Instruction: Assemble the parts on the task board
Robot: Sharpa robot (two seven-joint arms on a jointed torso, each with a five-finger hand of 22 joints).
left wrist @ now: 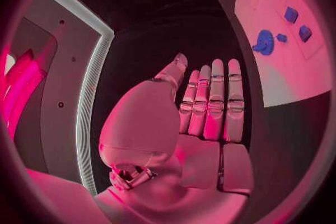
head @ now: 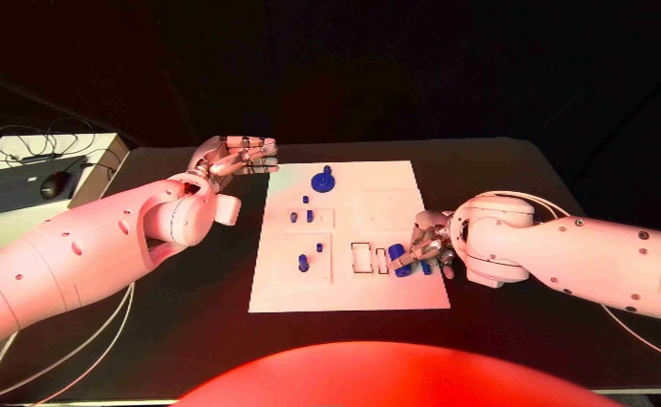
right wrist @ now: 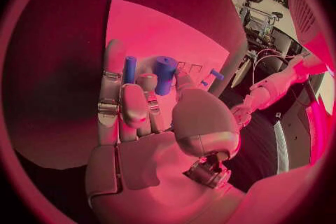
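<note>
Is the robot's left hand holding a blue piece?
No, the silver left hand holds nothing, its fingers straight, beside the white task board.

Small blue parts [head: 323, 180] lie on the plain white task board [head: 372, 292], set on a black table [head: 523, 321].

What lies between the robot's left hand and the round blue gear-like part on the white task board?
In the head view, only bare black table and plain white task board separate the left hand from the round blue part.
</note>
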